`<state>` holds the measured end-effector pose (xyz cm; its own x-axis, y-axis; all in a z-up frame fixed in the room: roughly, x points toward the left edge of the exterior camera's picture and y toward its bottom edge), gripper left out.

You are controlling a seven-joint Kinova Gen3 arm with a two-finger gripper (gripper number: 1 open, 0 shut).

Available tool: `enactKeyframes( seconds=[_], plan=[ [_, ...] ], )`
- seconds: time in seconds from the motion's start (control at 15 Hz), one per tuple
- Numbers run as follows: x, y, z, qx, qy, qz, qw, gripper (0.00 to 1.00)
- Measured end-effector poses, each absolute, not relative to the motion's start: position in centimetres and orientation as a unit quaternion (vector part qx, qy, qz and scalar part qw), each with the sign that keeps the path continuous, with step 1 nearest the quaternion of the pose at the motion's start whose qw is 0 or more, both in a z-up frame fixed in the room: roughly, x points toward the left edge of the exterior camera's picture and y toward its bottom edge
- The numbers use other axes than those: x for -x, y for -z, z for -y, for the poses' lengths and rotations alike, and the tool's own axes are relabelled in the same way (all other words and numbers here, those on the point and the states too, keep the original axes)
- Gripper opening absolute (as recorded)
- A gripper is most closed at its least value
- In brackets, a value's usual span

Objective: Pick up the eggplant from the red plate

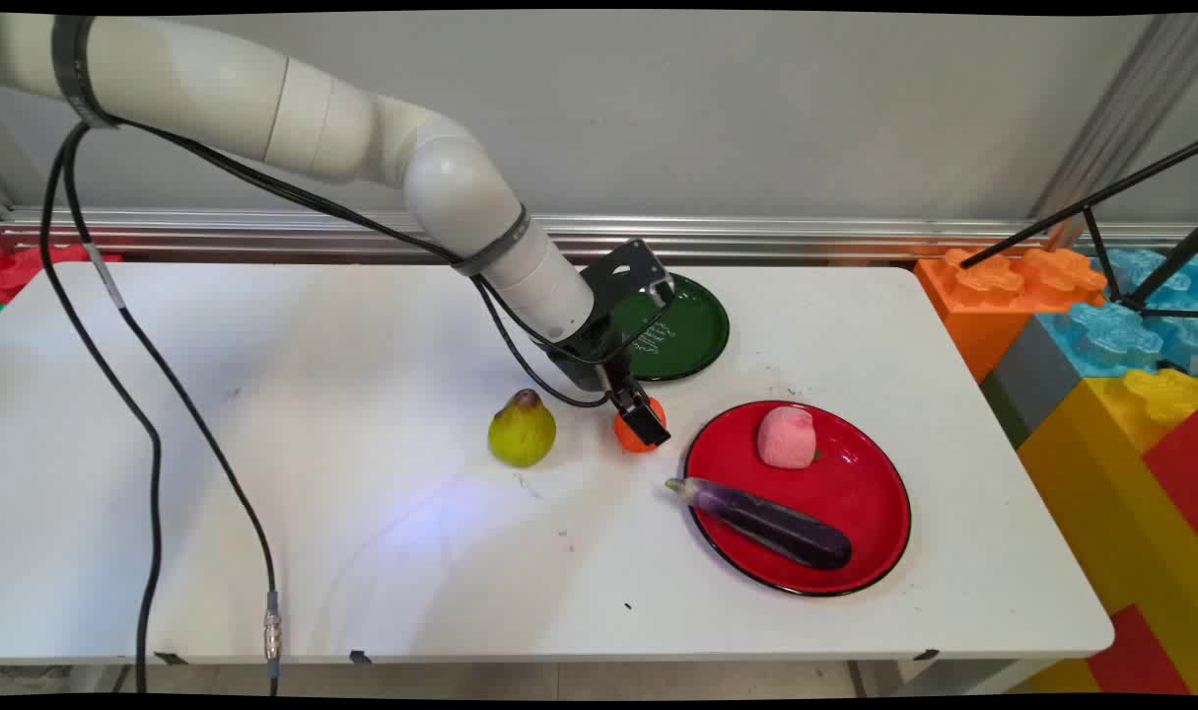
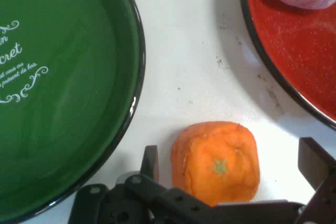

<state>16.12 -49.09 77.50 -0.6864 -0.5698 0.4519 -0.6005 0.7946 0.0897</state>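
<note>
1. The gripper (image 1: 641, 422) is down at the table (image 1: 263, 473), near its middle, with its 2 fingers spread apart on either side of an orange fruit (image 1: 632, 434). In the hand view the fruit (image 2: 216, 162) sits between the fingers (image 2: 150, 161), with a gap showing on each side, so the jaws are open and not clamped on it.
2. The orange fruit rests on the bare tabletop, between the green plate (image 1: 692, 330) behind it and the red plate (image 1: 855, 493) to its right. It touches neither.
3. The green plate (image 2: 63, 93) has white lettering on it and nothing lying in it that I can see.
4. On the red plate (image 2: 299, 56) sits a pink fruit (image 1: 787, 437) toward the far side, and a dark purple eggplant (image 1: 766, 521) lies across the near side, its stem end poking past the plate's left rim.
5. A yellow-green pear (image 1: 523, 428) stands upright on the table to the left of the gripper, apart from the orange fruit.
6. Black cables (image 1: 155, 434) hang from the arm over the table's left part.
</note>
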Motion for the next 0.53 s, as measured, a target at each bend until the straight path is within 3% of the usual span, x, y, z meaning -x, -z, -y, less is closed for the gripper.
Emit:
enactKeyframes(
  seconds=[0.53],
  plan=[
    [-15.1, -79.8, 49.3, -0.309, -0.044, 0.920, 0.238, 1.00]
  ],
)
